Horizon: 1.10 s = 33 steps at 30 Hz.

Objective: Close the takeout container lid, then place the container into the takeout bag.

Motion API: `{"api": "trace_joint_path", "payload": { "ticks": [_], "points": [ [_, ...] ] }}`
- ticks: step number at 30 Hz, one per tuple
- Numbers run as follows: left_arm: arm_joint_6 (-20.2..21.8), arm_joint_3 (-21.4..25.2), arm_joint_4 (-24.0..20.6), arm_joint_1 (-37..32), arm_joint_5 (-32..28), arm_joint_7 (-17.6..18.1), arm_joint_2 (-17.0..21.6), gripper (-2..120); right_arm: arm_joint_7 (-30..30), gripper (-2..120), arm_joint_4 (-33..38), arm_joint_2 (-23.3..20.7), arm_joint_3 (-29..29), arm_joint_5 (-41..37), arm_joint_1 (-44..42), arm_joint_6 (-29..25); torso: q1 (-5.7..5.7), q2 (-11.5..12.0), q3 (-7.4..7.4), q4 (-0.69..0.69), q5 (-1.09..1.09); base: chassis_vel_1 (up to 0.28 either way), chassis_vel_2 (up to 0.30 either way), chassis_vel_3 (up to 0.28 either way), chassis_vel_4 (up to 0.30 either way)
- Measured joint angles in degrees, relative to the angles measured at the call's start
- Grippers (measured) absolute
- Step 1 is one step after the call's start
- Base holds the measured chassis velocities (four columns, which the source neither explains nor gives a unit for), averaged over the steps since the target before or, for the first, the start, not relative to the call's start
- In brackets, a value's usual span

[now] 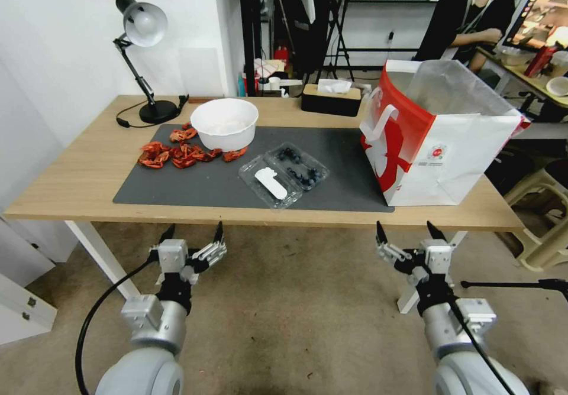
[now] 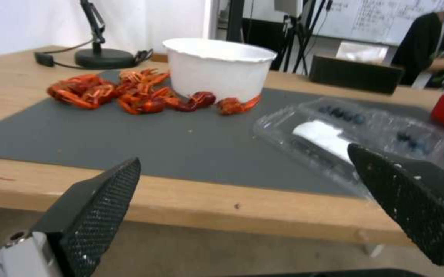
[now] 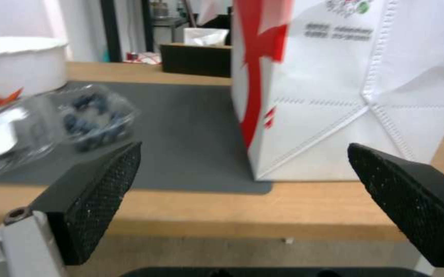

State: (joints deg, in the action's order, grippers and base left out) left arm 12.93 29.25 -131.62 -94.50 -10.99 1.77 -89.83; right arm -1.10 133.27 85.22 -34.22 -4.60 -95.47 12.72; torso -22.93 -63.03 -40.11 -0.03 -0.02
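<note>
The takeout container (image 1: 299, 167) (image 2: 381, 129) (image 3: 96, 119) lies open on the grey mat, its blueberry half on the far side. Its lid (image 1: 269, 183) (image 2: 319, 136) with the white label lies flat, nearer the table's front edge. The red-and-white takeout bag (image 1: 438, 138) (image 3: 345, 88) stands open on the right of the table. My left gripper (image 1: 193, 233) (image 2: 242, 165) is held open just above table height, in front of the front edge, left of the container. My right gripper (image 1: 409, 230) (image 3: 242, 154) is held open just above table height, in front of the bag's near corner. Both hold nothing.
A white bowl (image 1: 224, 123) (image 2: 219, 67) and several red crayfish (image 1: 177, 151) (image 2: 129, 94) sit at the mat's (image 1: 195, 185) far left. A desk lamp (image 1: 145, 58) stands at the back left, a black tissue box (image 1: 331, 98) at the back middle. A stool (image 1: 541, 229) stands right of the table.
</note>
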Motion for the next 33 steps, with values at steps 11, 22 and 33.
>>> {"api": "trace_joint_path", "payload": {
  "ticks": [11,22,33],
  "points": [
    [-2.6,0.0,0.9,0.2,-0.3,-0.2,0.4,100,-2.2,100,-0.1,-3.3,-1.3,-8.1,7.6,9.2,0.0,0.0,0.0,0.01,0.02,0.0,0.0,0.0,0.0],
    [-4.3,0.6,1.7,0.3,-0.2,-0.3,0.5,100,-5.4,100,-3.8,-8.4,3.4,-14.4,13.5,8.9,0.01,0.0,0.0,0.03,0.02,0.0,0.0,0.0,0.0],
    [-5.5,1.3,1.7,-0.3,0.2,-0.3,-0.4,100,-13.2,100,-13.0,-14.3,12.9,-23.8,26.3,9.7,0.02,0.0,0.0,0.04,0.02,0.0,0.0,0.0,0.0]
  ]
}}
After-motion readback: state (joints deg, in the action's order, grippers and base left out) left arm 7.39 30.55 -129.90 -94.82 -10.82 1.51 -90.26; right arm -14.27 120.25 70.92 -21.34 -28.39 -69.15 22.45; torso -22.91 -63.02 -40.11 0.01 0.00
